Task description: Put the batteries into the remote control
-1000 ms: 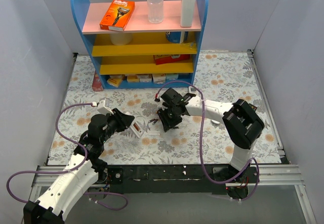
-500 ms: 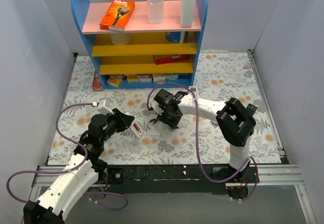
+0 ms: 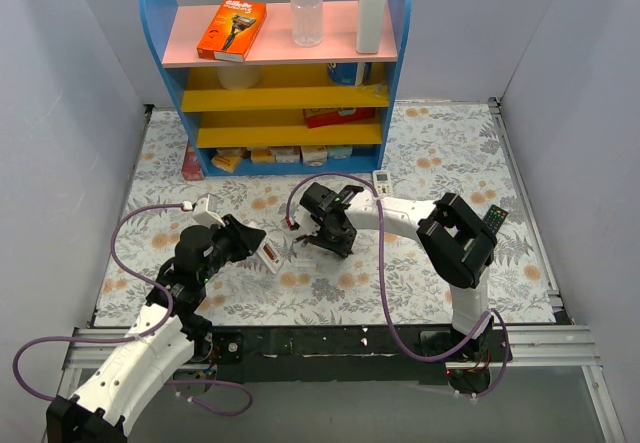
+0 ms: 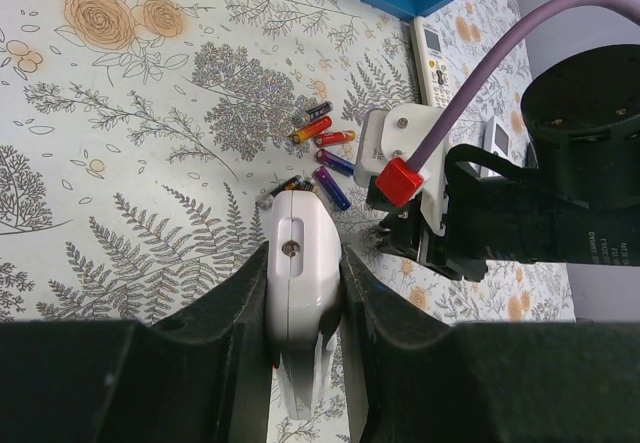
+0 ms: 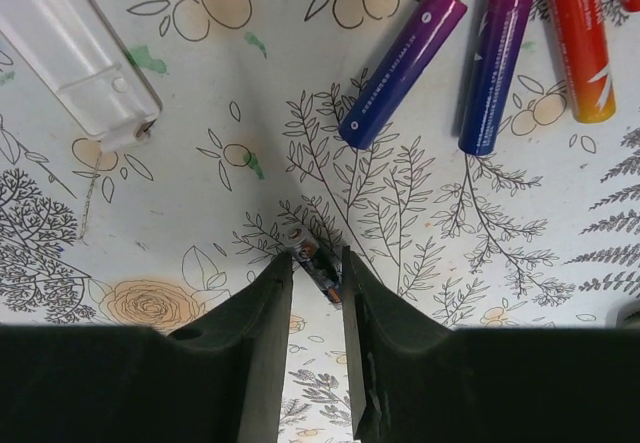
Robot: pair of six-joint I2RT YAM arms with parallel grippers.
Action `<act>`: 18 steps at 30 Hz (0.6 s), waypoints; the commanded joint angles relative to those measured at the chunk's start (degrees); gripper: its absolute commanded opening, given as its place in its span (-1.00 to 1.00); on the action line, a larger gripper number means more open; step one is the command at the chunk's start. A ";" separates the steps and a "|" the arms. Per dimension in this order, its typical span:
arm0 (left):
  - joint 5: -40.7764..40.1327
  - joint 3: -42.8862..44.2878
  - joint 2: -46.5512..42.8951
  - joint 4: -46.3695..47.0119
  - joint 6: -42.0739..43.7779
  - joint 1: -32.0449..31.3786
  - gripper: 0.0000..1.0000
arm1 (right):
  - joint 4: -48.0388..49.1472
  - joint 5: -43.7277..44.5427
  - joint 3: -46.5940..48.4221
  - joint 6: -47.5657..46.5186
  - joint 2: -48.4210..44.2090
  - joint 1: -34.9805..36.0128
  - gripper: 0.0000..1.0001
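batteries (image 5: 490, 68) lie at one o'clock of our right gripper (image 5: 315, 260), its narrow fingers straddling one cell (image 5: 312, 255), grip unclear; our left gripper (image 4: 303, 259) clamps the remote control (image 5: 70, 48), at ten o'clock of that cell.

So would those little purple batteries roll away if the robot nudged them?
Probably. The purple batteries are smooth cylinders lying on their sides, so a sideways nudge would likely roll them. Their glossy skins may also slip in a pinch.
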 commanded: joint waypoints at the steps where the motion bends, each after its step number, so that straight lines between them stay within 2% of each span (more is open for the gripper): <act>1: 0.97 1.74 0.20 0.74 0.91 -0.25 -1.00 | 0.76 -1.26 0.71 -1.49 1.56 0.05 -0.44; 3: 2.37 1.74 0.72 1.36 1.00 -0.24 -1.00 | 0.93 -1.35 0.35 -1.49 1.57 0.05 -0.52; 5: 3.78 1.39 0.99 2.68 1.09 -0.25 -1.00 | 1.20 -2.23 -0.08 -1.49 1.22 0.05 -0.71; 9: 6.41 0.25 1.16 6.36 1.44 -0.24 -1.00 | 2.25 -3.37 -0.62 -0.09 -1.06 0.05 -0.85; 10: 6.86 -0.02 1.25 8.11 1.35 -0.16 -1.00 | 2.52 -3.37 -0.79 0.61 -1.77 0.05 -0.93; 18: 10.91 -2.39 3.54 18.84 -0.32 -0.25 -1.00 | 7.00 -3.46 0.79 7.73 -14.40 0.05 -0.97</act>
